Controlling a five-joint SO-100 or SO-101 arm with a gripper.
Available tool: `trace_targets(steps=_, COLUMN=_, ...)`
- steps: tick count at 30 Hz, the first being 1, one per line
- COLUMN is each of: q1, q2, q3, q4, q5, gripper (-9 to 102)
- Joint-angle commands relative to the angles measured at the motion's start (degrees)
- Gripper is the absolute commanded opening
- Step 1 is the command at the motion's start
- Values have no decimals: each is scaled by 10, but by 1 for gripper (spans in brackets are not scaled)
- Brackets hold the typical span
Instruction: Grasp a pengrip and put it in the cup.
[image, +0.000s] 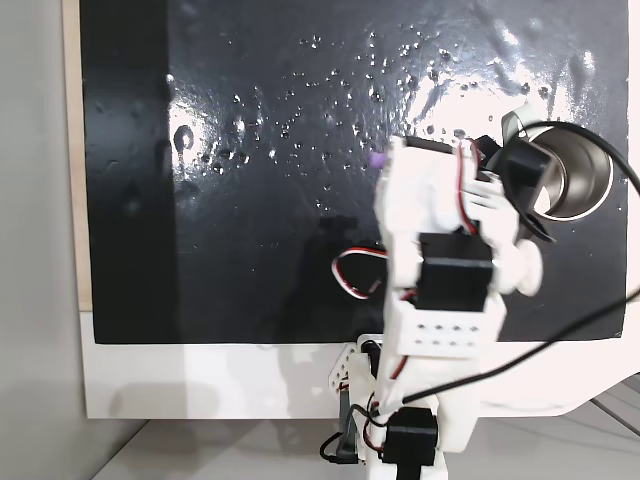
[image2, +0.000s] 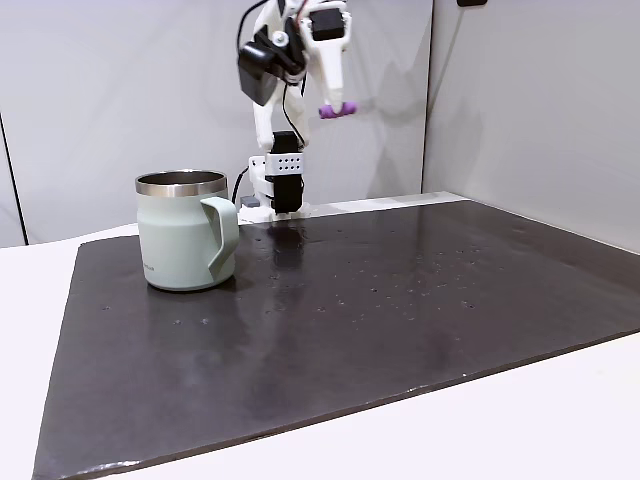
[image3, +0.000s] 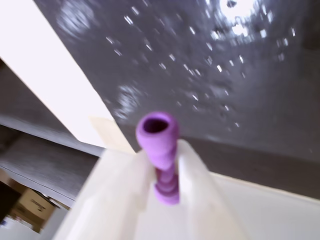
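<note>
In the wrist view the gripper rises from the bottom centre, its two pale fingers clamped on the purple ribbed pengrip, hollow end toward the camera. A blurred dark speckled mat fills the upper right.

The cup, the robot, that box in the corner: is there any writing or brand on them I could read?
None can be read.
The cup: a small dark mark low on its side, too small to read.
The cardboard box in the wrist view: dark print, too blurred to read.
The arm: no lettering visible.
</note>
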Motion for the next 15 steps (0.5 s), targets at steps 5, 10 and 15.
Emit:
trace_targets(steps=5, q1=231, q2=40, q3=4, q4=-17, q5=-125, gripper=0)
trace_targets(steps=10, q1=306, q2=4, q3=-7, q4=-67, q5=-148, gripper=0)
trace_targets(steps=15, q1=338, q2=-26, q3=-19, q4=-121, q5=-153, gripper=0)
